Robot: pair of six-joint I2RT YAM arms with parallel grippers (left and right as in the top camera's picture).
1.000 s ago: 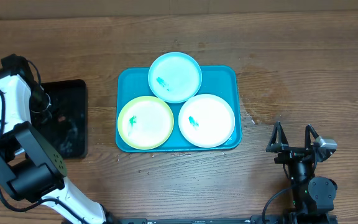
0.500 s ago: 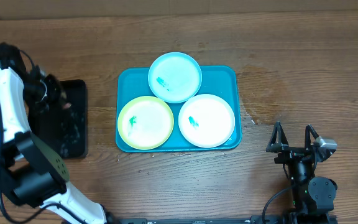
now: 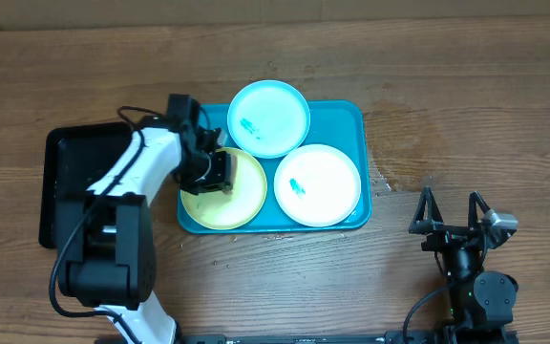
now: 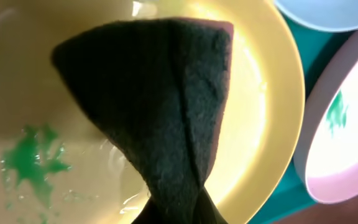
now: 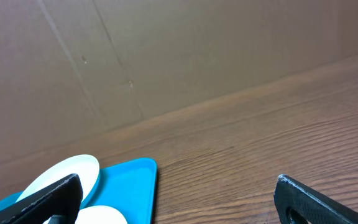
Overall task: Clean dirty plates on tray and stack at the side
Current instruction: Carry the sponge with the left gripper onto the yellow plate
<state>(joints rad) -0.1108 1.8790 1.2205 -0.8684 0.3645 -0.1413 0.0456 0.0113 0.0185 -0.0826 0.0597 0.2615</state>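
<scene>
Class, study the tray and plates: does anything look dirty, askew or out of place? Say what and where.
All three plates carry green smears: the light blue plate, the yellow-green plate and the white plate. The light blue plate also overhangs the tray at its far rim. A dark scouring pad is above the yellow-green plate.

Overhead is bright and even, light falling from above, shadows on the tabletop (image 3: 466, 86) short and soft; the white plate (image 3: 317, 184) nearly washes out. Left wrist, up close: white glare streaks the yellow-green plate (image 4: 253, 93), the dark pad (image 4: 160, 93) is soft-edged and murky, and the white plate goes pinkish. Right wrist is dimmer and warm, the fingers (image 5: 309, 199) of the right pincer (image 5: 178, 183) blurred black shapes.
</scene>
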